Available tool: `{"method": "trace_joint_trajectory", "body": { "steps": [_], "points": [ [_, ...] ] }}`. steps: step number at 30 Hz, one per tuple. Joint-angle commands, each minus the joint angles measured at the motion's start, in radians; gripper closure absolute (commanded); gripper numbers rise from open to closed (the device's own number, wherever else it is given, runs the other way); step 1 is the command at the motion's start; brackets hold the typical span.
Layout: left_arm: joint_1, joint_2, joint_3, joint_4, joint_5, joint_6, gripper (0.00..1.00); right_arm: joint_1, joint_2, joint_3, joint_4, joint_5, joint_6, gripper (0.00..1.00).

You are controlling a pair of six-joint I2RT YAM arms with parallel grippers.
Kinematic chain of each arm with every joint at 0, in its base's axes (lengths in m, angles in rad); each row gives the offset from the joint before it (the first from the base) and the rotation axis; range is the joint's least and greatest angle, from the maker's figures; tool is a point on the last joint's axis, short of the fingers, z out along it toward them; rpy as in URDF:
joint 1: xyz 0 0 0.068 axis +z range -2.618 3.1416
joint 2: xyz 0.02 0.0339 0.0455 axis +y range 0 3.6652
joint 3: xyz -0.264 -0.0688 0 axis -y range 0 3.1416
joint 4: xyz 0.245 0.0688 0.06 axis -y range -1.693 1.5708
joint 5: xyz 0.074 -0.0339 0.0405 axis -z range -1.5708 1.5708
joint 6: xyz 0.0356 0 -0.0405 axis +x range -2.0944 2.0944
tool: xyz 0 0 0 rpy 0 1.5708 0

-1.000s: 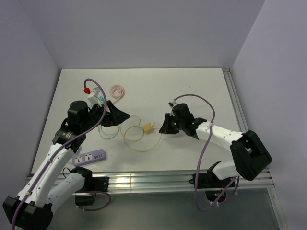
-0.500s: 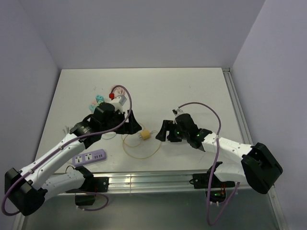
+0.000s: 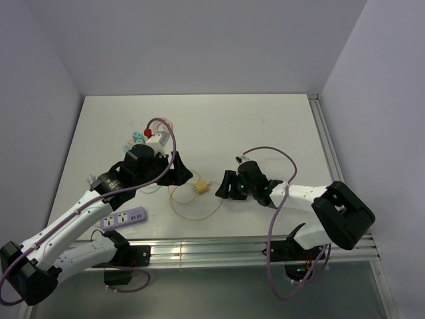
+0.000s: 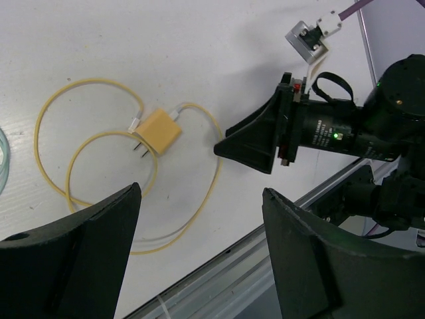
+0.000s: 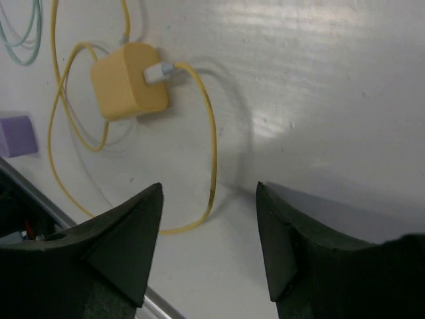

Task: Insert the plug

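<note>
A yellow plug [image 3: 201, 187] with a looped yellow cable [image 3: 192, 207] lies flat on the white table [image 3: 265, 126]. My left gripper [image 3: 184, 174] is open and empty, just left of the plug. My right gripper [image 3: 224, 188] is open and empty, just right of it. In the left wrist view the plug [image 4: 159, 131] lies beyond the open left gripper [image 4: 201, 191], prongs toward the near left, with the right gripper's fingers [image 4: 252, 143] beside it. In the right wrist view the plug [image 5: 129, 81] lies ahead of the open right gripper [image 5: 209, 187]. A purple power strip [image 3: 123, 218] lies near the front left.
Teal and white adapters [image 3: 138, 137] and a pink cable coil [image 3: 163, 125] lie at the back left. A thin teal cable [image 5: 23, 33] lies left of the plug. The table's metal front rail [image 3: 212, 252] runs close in front of the yellow cable.
My left arm moved down a little at the plug's left side. My right gripper dropped and opened. The plug and its cable shifted slightly toward the front edge.
</note>
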Motion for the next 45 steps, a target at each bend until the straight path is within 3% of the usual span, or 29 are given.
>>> {"method": "trace_joint_trajectory", "body": {
  "steps": [1,8,10,12,18,23,31,35,40,45],
  "points": [
    [-0.005,-0.007,0.025,0.033,0.017,-0.021,0.22,0.006,0.073,0.012,0.104,0.016,0.019,0.36],
    [-0.005,-0.024,0.015,0.03,-0.002,-0.021,0.23,0.01,0.09,0.035,0.118,0.0,0.016,0.84],
    [-0.006,-0.019,0.015,0.025,-0.015,-0.021,0.24,0.013,0.056,0.056,0.087,0.02,-0.016,0.95],
    [-0.005,-0.007,0.015,0.025,-0.013,-0.019,0.25,0.024,-0.004,0.078,0.036,0.031,-0.054,0.99],
    [-0.006,0.021,0.035,0.019,-0.011,-0.041,0.26,0.035,-0.073,0.223,-0.126,0.039,-0.22,1.0],
    [-0.006,0.007,0.009,0.06,0.022,-0.068,0.26,0.036,-0.093,0.283,-0.182,-0.007,-0.234,1.0],
    [-0.006,0.036,-0.098,0.206,0.154,0.067,0.32,0.052,-0.117,0.291,-0.192,-0.089,-0.257,1.0],
    [-0.006,-0.023,-0.192,0.388,0.224,0.097,0.33,0.059,-0.183,0.28,-0.223,-0.145,-0.286,1.0],
    [-0.006,-0.164,-0.225,0.471,0.329,0.105,0.34,0.059,-0.271,0.273,-0.269,-0.309,-0.332,1.0],
    [-0.006,-0.267,-0.193,0.51,0.51,0.097,0.22,0.059,-0.364,0.254,-0.286,-0.47,-0.358,1.0]
  ]
}}
